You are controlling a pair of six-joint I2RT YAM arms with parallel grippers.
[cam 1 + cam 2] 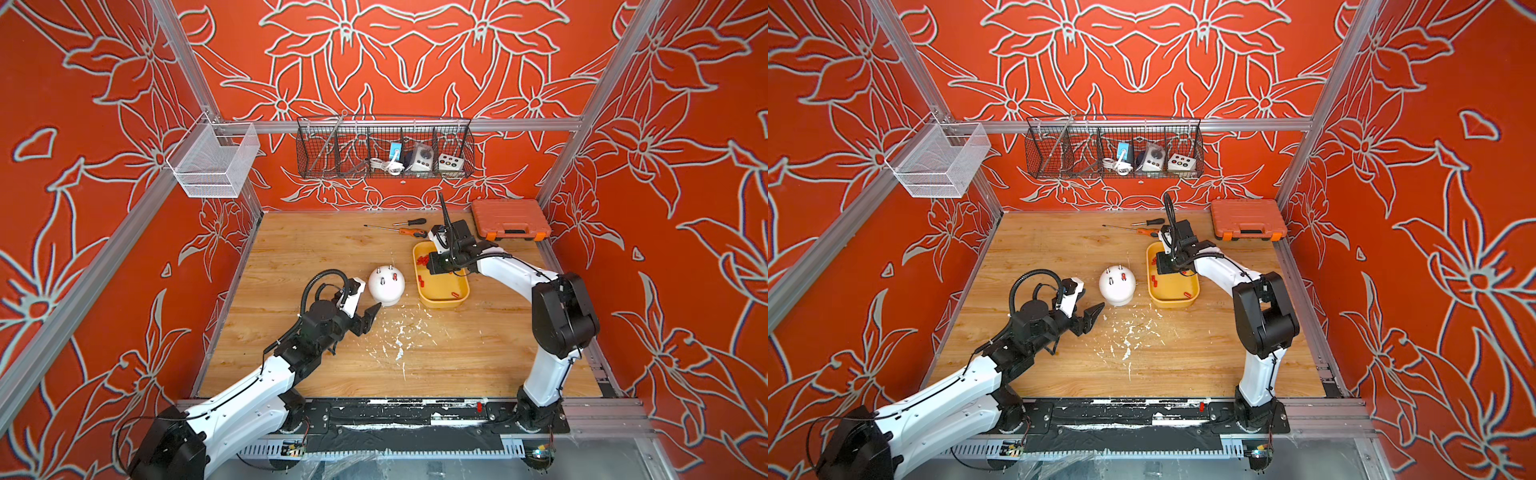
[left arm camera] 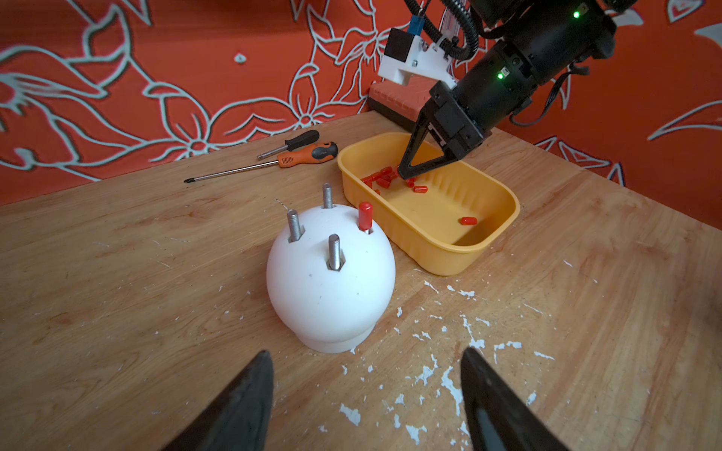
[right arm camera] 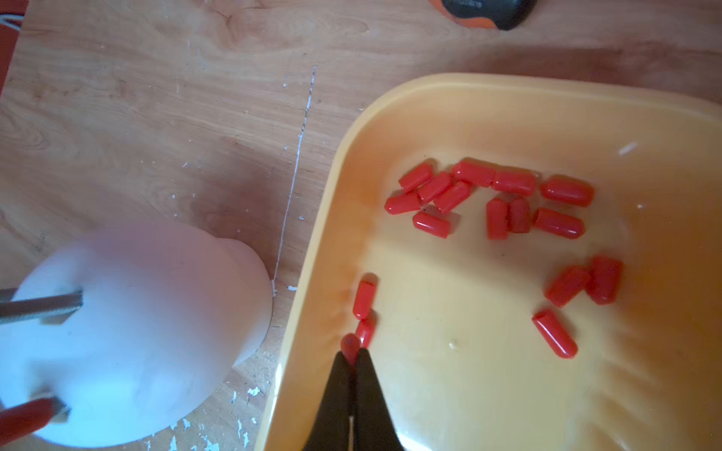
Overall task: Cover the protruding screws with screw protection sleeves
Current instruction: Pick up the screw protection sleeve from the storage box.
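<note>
A white dome (image 2: 330, 285) stands on the wooden table, also in both top views (image 1: 386, 286) (image 1: 1117, 286). Three bare protruding screws (image 2: 334, 252) stick up from it; a fourth wears a red sleeve (image 2: 365, 216). Several loose screw protection sleeves (image 3: 508, 183) lie in the yellow tray (image 3: 344, 164) beside the dome. My right gripper (image 3: 353, 357) is down inside the tray, shut on one red sleeve (image 3: 350, 345) at its tips. In front of the dome, my left gripper (image 2: 367, 353) hangs open and holds nothing.
Two screwdrivers (image 1: 411, 232) lie behind the tray, and an orange toolbox (image 1: 511, 218) sits at the back right corner. A black wire basket (image 1: 384, 147) and a white mesh basket (image 1: 212, 160) hang on the frame. White flakes (image 1: 399, 336) litter the table's middle.
</note>
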